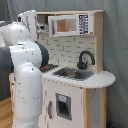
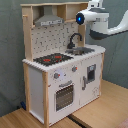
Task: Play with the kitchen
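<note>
The kitchen (image 2: 62,65) stands on a wooden floor (image 2: 100,112) in both exterior views. The arm (image 2: 100,22) hangs above its sink (image 2: 80,50), right end; whether the end effector is spread, I cannot tell.

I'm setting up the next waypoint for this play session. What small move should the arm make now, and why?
Probably move the arm level toward the microwave door's handle. In the second exterior view it hangs up beside the top shelf, above the sink and faucet, touching nothing. I can't tell whether the gripper is open.
</note>
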Robot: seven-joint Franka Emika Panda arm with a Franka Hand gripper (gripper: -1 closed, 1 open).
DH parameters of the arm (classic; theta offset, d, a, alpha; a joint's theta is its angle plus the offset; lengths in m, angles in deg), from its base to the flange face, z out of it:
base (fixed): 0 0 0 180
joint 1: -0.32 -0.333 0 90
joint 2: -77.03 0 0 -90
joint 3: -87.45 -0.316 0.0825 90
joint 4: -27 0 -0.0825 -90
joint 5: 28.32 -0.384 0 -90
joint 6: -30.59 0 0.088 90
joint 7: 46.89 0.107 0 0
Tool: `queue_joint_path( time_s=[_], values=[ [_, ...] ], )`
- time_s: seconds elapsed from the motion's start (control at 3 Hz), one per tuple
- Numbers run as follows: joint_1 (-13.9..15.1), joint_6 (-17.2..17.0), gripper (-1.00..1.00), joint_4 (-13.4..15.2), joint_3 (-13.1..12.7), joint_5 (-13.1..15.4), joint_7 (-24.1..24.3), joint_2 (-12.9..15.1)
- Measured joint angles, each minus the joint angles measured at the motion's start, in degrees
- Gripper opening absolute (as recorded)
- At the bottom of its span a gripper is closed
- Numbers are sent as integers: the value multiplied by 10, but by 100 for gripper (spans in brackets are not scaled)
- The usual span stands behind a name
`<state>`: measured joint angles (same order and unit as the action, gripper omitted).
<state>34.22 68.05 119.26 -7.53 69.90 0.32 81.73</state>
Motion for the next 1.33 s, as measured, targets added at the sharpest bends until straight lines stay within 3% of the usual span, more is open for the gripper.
queue_joint_path(
  time_s=[0.67, 1.33],
  values=[
    [30, 21, -100, -28, -3, 1, -106, 20],
    [62, 120, -100, -28, -3, 1, -158, 21]
  ],
)
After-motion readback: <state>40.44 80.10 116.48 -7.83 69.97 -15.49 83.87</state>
